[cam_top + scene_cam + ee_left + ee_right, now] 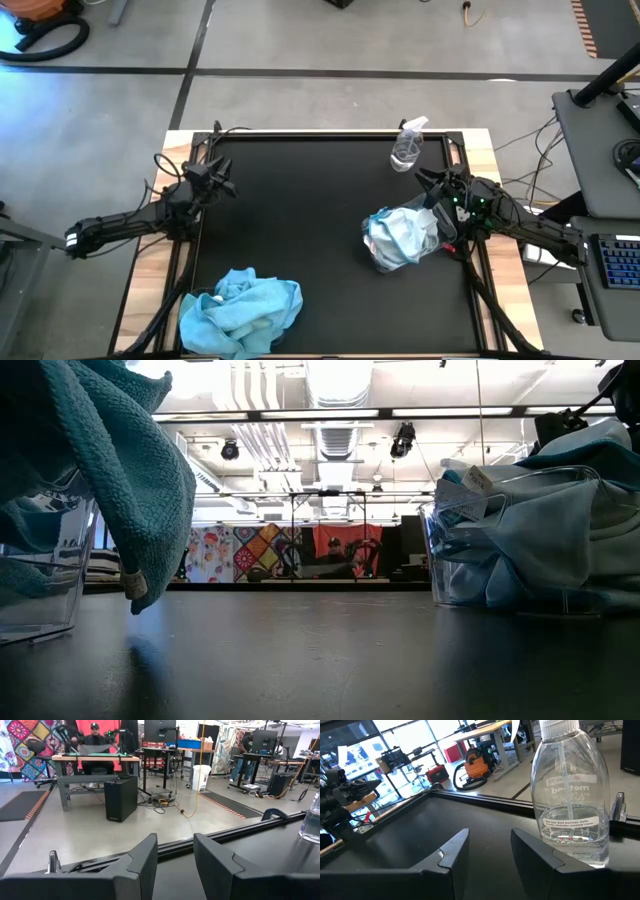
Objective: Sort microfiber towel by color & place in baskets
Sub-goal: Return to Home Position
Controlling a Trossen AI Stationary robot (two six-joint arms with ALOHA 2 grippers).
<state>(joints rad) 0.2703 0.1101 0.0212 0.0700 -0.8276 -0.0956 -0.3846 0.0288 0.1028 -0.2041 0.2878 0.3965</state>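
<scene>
Teal towels [120, 470] over basket [45, 595]; left hand [175, 845], right hand [490, 837] agape.

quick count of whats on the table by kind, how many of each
clear bins: 2
towel heaps: 2, one bright blue, one pale whitish-blue; the single cloths in each heap can't be counted
spray bottle: 1
total: 5

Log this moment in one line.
left gripper open, empty; right gripper open, empty, near clear spray bottle; sky-blue microfiber towels in clear plastic bin; pale towels in other bin
</scene>
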